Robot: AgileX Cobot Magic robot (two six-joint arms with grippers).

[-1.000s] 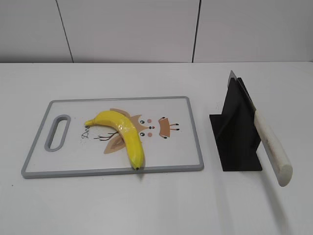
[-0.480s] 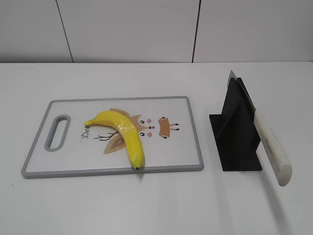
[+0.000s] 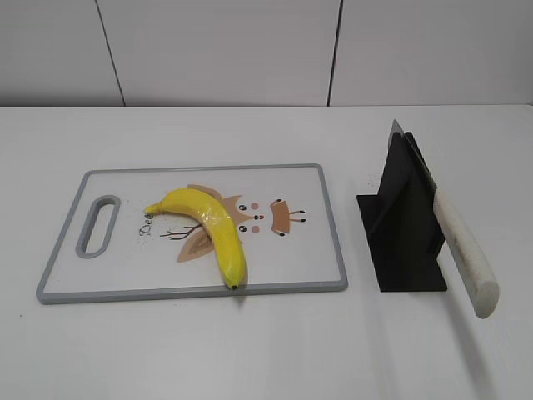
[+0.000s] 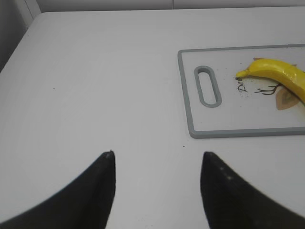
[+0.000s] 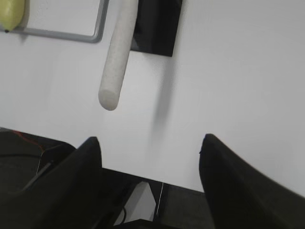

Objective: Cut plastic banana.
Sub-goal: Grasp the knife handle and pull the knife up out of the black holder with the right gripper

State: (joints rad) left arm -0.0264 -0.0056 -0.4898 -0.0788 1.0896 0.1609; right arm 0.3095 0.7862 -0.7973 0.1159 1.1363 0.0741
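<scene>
Toward the left edge of the worktop (image 3: 266,358), your plastic banana (image 3: 208,225) lies on the cutting board (image 3: 325,225), dark tip at the near rim. Both the left gripper (image 4: 156,191) and right gripper (image 5: 150,181) hang spread and empty. Expect a light, stiff, glossy shell that may roll, so pin it mid-body. Take the knife (image 3: 462,250) by its white handle, near the right edge.
</scene>
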